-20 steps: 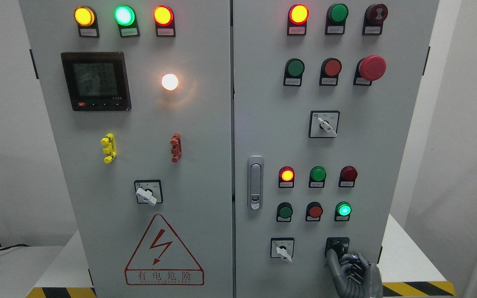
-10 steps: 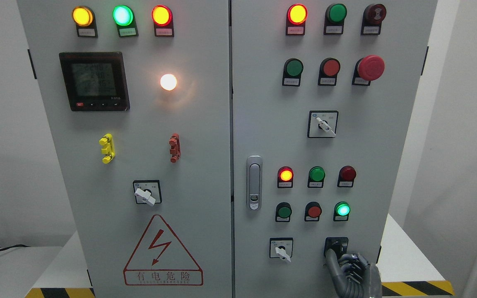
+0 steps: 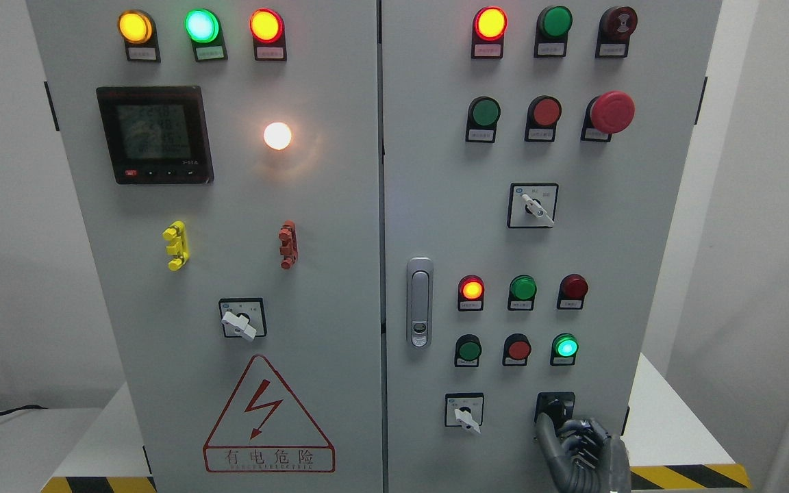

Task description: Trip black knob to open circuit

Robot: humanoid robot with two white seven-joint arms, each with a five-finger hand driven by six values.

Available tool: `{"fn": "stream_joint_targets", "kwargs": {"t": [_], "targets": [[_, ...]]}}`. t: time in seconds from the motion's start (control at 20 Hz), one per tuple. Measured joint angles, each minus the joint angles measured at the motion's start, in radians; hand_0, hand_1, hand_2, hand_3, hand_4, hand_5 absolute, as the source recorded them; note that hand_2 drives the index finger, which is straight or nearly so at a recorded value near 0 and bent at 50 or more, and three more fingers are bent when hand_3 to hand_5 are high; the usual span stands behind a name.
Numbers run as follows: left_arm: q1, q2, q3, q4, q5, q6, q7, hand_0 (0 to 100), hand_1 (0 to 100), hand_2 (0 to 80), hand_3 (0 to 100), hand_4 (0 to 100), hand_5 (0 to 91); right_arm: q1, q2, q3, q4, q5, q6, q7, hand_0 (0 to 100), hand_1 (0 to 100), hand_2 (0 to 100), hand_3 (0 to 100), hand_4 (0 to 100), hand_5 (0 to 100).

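Right hand (image 3: 576, 441) raised at cabinet's (image 3: 340, 274) lower right, thumb against black knob (image 3: 555, 408), remaining fingers curled and holding nothing, apparently positioned to trip it.

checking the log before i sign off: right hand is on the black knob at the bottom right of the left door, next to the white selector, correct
Not quite: the black knob is on the right door, not the left one. The head view shows the right hand on it at the bottom right, with the white selector just to its left.
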Motion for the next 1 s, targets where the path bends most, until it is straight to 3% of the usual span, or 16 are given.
{"fn": "stream_joint_targets", "kwargs": {"t": [1.0], "targets": [[0.000,0.000,0.000,0.000,0.000,0.000,0.000,12,39,0.0,0,0,0.0,0.000,-0.001,0.001,0.004,0.061,-0.003,0.001,26,73,57,86,89,98]]}}
